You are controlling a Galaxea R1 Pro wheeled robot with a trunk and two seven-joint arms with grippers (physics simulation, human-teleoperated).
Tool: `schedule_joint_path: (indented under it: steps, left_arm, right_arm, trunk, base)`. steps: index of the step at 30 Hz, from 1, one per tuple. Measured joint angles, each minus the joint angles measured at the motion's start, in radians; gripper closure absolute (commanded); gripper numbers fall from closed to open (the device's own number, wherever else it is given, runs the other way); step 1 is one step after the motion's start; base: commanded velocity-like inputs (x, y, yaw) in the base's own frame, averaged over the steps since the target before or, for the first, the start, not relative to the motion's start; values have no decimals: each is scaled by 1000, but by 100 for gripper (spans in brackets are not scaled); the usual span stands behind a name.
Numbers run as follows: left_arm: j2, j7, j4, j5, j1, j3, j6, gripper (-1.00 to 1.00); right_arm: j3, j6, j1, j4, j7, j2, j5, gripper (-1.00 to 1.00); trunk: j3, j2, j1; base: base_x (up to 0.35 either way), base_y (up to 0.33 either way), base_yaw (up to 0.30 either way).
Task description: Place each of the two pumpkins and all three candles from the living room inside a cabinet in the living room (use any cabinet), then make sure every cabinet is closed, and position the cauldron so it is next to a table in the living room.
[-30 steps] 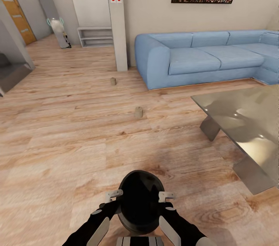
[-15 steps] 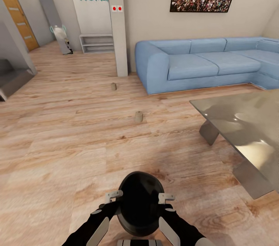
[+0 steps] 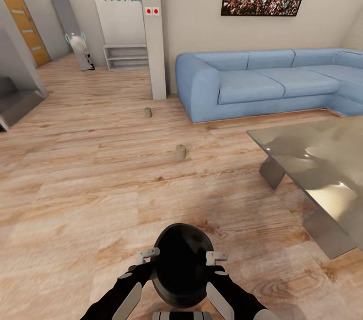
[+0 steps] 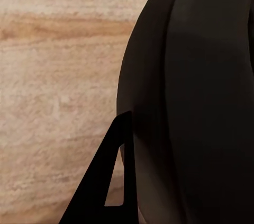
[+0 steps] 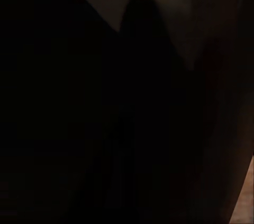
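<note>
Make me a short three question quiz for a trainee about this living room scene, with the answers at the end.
1. True or false: the cauldron sits between the left gripper and the right gripper.
2. How many candles stand on the wooden floor ahead of the robot?
3. Which piece of furniture lies to the robot's right? A) a bookshelf B) the glass-topped table C) a bed

Key:
1. True, one gripper at each side of the black pot.
2. Two: the nearer candle and the farther candle by the pillar.
3. B, with the blue sofa beyond it.
</note>
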Motion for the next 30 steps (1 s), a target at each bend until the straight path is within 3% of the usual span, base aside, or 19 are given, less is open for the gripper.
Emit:
schedule_joint_path:
  steps: [12, 30]
  left_arm:
    - [0, 0, -1, -1, 0, 0, 1, 100]
    - [1, 1, -11, -1, 0, 0, -4, 100]
  right_arm:
    - [-1, 0, 1, -1, 0, 0, 0, 100]
    - [5, 1, 1, -19, -7, -6, 2, 100]
  trunk:
    - [0, 0, 0]
    - [0, 0, 0]
  base:
    - [0, 0, -20]
    - [124, 0, -248]
